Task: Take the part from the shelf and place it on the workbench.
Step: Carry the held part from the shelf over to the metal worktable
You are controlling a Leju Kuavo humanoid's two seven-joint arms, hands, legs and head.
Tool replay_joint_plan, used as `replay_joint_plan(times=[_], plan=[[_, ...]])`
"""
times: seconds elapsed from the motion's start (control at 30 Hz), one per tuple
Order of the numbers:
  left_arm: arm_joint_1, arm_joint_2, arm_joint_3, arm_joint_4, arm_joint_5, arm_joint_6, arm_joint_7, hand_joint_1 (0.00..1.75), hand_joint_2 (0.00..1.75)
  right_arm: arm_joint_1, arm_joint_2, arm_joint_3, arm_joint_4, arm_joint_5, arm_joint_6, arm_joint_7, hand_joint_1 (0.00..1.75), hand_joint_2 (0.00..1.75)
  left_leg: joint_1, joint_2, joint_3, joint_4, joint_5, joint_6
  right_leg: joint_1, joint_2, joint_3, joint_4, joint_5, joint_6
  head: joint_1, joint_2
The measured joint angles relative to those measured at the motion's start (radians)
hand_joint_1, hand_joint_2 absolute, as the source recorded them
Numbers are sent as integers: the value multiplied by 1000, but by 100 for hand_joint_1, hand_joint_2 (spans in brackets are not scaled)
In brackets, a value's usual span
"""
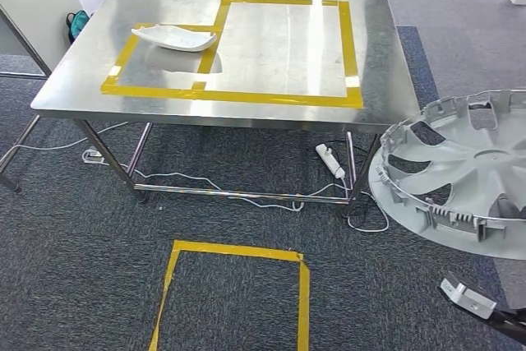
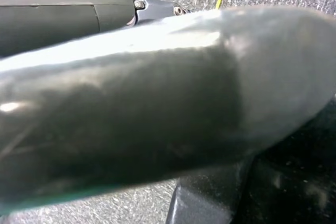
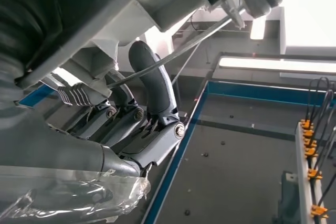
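A silver-grey wheel cover (image 1: 462,170) hangs at the right of the head view, over the carpet and just off the right front corner of the workbench (image 1: 378,55). My right hand (image 3: 134,124) grips it from underneath, with its fingers curled up around the cover's rim (image 3: 79,95). In the head view the cover hides that hand, and my right arm (image 1: 474,302) shows below it. My left hand (image 2: 118,3) hangs low beside my body, one dark finger lying straight and holding nothing.
The steel workbench bears a large yellow tape frame (image 1: 348,47) and a smaller one to its left, where a white curved part (image 1: 173,37) lies. A yellow tape square (image 1: 236,252) marks the carpet in front. A power strip (image 1: 329,160) and cables lie under the bench.
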Motion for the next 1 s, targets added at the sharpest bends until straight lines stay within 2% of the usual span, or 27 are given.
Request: replay_joint_plan(times=[0.13, 0.33, 0.4, 0.47, 0.53, 0.57, 0.6, 0.67, 0.7, 0.73, 0.77, 0.83, 0.87, 0.9, 0.93, 1.0], plan=[[-1, 2, -3, 0, -10, 14, 16, 0, 0, -10, -16, 0, 0, -11, 22, -8, 175, 175, 0, 0, 0, 0, 0, 0, 0, 0, 0, 0, 0, 0, 0, 0], [-2, 10, -13, 0, -20, 31, 20, 0, 0, -16, -34, 0, 0, -21, 37, -14, 175, 175, -4, 0, -3, 7, -4, 11, -4, 0, 0, -2, 1, 6, 0, 0], [-2, 12, -16, 0, -22, 33, 20, 0, 0, -16, -35, 1, 0, -21, 37, -16, 175, 175, -6, 1, -5, 10, -8, 18, -6, 0, 1, -5, 0, 11, 0, 0], [-2, 13, -18, 0, -24, 38, 20, 0, 0, -14, -37, 1, 0, -18, 37, -18, 175, 175, -7, 2, -4, 3, -12, 30, -6, 1, 5, -4, 9, 21, 0, 0], [-2, 12, -19, 0, -27, 44, 20, 0, 0, -12, -41, 1, -2, -12, 37, -19, 175, 175, -2, 3, 7, -10, -10, 40, -4, -1, 3, 6, 12, 29, 1, 0], [-2, 12, -20, 0, -28, 46, 20, 0, 0, -11, -43, 2, -2, -10, 37, -19, 175, 175, 1, 4, 13, -13, -9, 43, -4, -4, -6, 25, -1, 31, 4, 0], [-2, 11, -20, 0, -29, 47, 20, 0, 0, -11, -44, 2, -3, -9, 37, -18, 175, 175, 3, 5, 19, -14, -8, 45, -4, -7, -23, 61, -27, 31, 6, 0], [-1, 12, -20, 0, -29, 48, 20, 0, 0, -10, -45, 3, -4, -6, 37, -17, 175, 175, 4, 7, 22, -14, -11, 45, -5, -12, -82, 181, -91, 35, 11, 0], [-1, 12, -20, 0, -30, 48, 20, 0, 0, -8, -45, 4, -4, -5, 36, -16, 175, 175, 5, 8, 24, -14, -13, 44, -6, -12, -113, 237, -114, 39, 12, 0], [-1, 11, -21, 0, -30, 48, 20, 0, 0, -5, -45, 4, -4, -3, 36, -15, 175, 175, 7, 8, 26, -13, -16, 41, -7, -13, -130, 264, -119, 42, 12, 0], [-1, 11, -21, 0, -31, 49, 20, 0, 0, -3, -45, 4, -4, -2, 36, -14, 175, 175, 9, 7, 30, -12, -20, 37, -8, -13, -129, 251, -103, 45, 12, 0], [-1, 10, -21, 0, -31, 49, 20, 0, 0, 1, -45, 4, -4, 0, 36, -13, 175, 175, 17, 5, 43, -8, -32, 23, -16, -11, -75, 131, -30, 57, 12, 0], [-1, 13, -21, 0, -31, 49, 20, 0, 0, 1, -45, 5, -4, 0, 36, -12, 175, 175, 19, 4, 48, -4, -38, 14, -18, -6, -48, 69, -10, 63, 14, 0], [-2, 14, -21, 0, -32, 49, 20, 0, 0, 1, -44, 5, -4, 1, 36, -12, 175, 175, 19, 3, 50, -1, -44, 7, -19, -2, -27, 26, -3, 59, 15, 0], [-2, 16, -21, 0, -32, 49, 20, 0, 0, 2, -44, 5, -4, 1, 36, -11, 175, 175, 18, 2, 49, 1, -48, 1, -18, 3, -17, 10, -5, 50, 14, 0], [-2, 16, -22, 0, -32, 49, 20, 0, 0, 4, -44, 6, -3, 1, 36, -10, 175, 175, 17, 2, 50, 3, -51, -7, -15, 3, -11, 12, -9, 20, 11, 0]])
